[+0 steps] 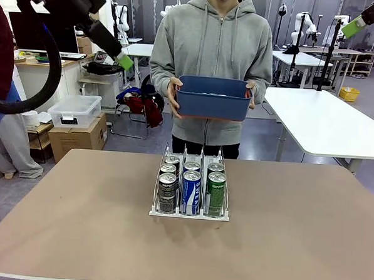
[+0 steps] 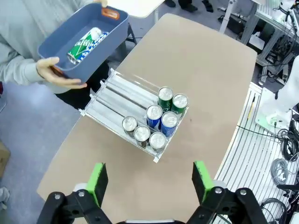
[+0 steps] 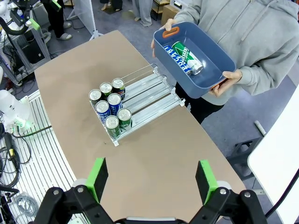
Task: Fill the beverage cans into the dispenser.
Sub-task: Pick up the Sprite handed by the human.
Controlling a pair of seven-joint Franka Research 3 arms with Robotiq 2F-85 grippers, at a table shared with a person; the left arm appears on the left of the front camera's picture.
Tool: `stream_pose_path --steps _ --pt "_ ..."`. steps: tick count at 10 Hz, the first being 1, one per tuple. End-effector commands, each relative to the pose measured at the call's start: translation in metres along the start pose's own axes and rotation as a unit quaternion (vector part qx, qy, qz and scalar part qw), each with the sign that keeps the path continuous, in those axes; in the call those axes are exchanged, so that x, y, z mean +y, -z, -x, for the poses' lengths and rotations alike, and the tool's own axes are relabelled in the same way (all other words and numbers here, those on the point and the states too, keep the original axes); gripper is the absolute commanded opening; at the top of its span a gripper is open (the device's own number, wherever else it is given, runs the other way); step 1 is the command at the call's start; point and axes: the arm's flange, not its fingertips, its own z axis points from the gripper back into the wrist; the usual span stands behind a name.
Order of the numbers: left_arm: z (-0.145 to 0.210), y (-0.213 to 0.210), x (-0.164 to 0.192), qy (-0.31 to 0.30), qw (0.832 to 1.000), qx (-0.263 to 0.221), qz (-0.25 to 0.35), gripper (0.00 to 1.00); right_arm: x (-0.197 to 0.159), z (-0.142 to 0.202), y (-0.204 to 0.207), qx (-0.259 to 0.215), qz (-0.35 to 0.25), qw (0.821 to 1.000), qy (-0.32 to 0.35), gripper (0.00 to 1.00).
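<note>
**Blue bin (image 1: 213,100) held up at the far edge, dispenser (image 2: 116,97) seven cans in**

Tan tabletop (image 1: 75,234), and the clear-and-wire dispenser sits near its middle, a touch toward the far side. Seven cans stand upright in it, all crowded at the end nearest the robot. From the front view, three dark cans (image 1: 167,190) line up nose to tail in the left lane. Two blue-and-white cans (image 1: 190,189) run down the centre, and two green cans (image 1: 216,190) stand on the right. The far halves of all three lanes lie bare.

Behind the rack stands the person (image 1: 211,41) in a grey hoodie. They hold the bin at waist height, a hand (image 1: 174,94) on each short end, clear of the table. Inside it, a green can (image 3: 186,57) lies on its side on the bin's floor.

Up high, the left gripper (image 2: 149,181) hangs well above the table. Its green pads are spread wide with nothing between them, and the dispenser lies below and ahead. The right gripper (image 3: 152,179) mirrors it: also high, jaws wide apart and empty, looking down on rack and bin from the other side.
</note>
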Motion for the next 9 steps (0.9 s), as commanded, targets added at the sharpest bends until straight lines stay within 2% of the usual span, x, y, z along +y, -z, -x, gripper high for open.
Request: stream_pose_path --steps 1,4,9 --pt "-0.010 -0.012 -0.002 0.014 1.000 -0.001 -0.006 0.96 -0.001 0.000 0.001 -0.003 -0.006 1.000 -0.001 1.00" --pt "-0.020 -0.037 -0.019 0.029 0.998 -0.026 -0.040 0.96 -0.001 0.000 0.001 -0.003 -0.006 1.000 -0.001 1.00" --pt "-0.024 -0.036 -0.017 0.025 0.999 -0.023 -0.024 0.96 -0.001 0.000 0.001 -0.003 -0.006 1.000 -0.001 1.00"
